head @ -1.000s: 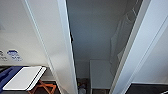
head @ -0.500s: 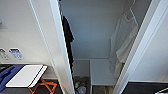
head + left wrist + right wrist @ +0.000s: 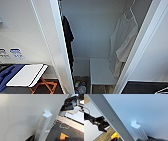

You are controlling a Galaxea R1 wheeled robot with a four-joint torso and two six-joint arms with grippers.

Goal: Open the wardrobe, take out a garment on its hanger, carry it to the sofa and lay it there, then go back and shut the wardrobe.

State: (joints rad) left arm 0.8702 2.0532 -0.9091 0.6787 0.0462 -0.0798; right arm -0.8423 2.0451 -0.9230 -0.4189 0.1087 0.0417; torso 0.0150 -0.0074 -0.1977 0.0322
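Left gripper state: you cannot tell from the left wrist view, which looks along a door face at a small white handle (image 3: 46, 114) standing out from it, very close. Right gripper: same verdict; the right wrist view has the other handle (image 3: 137, 127) just beside the wrist, with the door edge (image 3: 109, 119) running diagonally past it.

Wardrobe (image 3: 95, 37): both doors stand only partly open in the head view, left door (image 3: 57, 45) and right door (image 3: 142, 47) framing the open interior.

Garment (image 3: 123, 42): white T-shirt, hanging at the right side of the interior, close to the right door. Its long axis is vertical, collar up, hem down near the low white shelf (image 3: 100, 71). It hangs edge-on, so the shoulder line seems to run near-to-far. Hanger (image 3: 130, 12): hook at top, shoulders sloping down into the shirt. Black shirt (image 3: 67, 32) hangs at the left, behind the left door's edge; leave it alone.

Step in hand, by my judgement: doors partly open, reach for the hanger not begun.

Notes for you on doing it well:
- Let go of both handles cleanly before moving in.
- Go for the hanger near its hook, not the thin fabric.
- Lift up first to clear the rail, then draw out toward you.
- Watch the right door; the shirt hangs near it.
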